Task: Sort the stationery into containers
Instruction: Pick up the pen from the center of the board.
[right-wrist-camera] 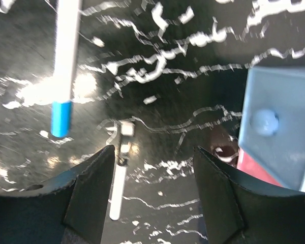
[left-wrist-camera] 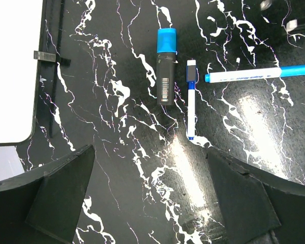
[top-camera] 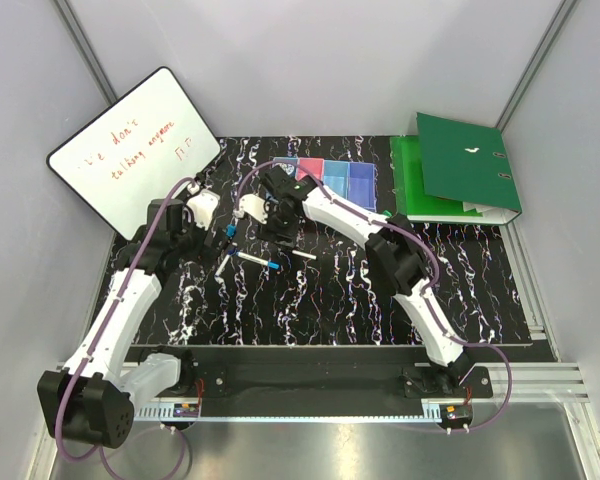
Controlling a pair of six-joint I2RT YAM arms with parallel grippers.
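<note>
On the black marbled table lie a thick black marker with a blue cap (left-wrist-camera: 165,66), a slim white pen (left-wrist-camera: 191,99) and a white marker with a blue cap (left-wrist-camera: 256,74). My left gripper (left-wrist-camera: 150,195) hovers open just short of them, with nothing between its fingers. My right gripper (right-wrist-camera: 152,188) is open over the table. A short white pen (right-wrist-camera: 119,178) lies beside its left finger, and a blue-capped white marker (right-wrist-camera: 65,66) lies further out. The containers (top-camera: 330,178) stand at the back. Their blue bin (right-wrist-camera: 282,127) and pink bin (right-wrist-camera: 254,165) are to this gripper's right.
A whiteboard with red writing (top-camera: 130,150) leans at the back left, close to my left arm. Green ring binders (top-camera: 460,170) lie at the back right. The right arm (top-camera: 395,255) reaches across the table's middle towards the left.
</note>
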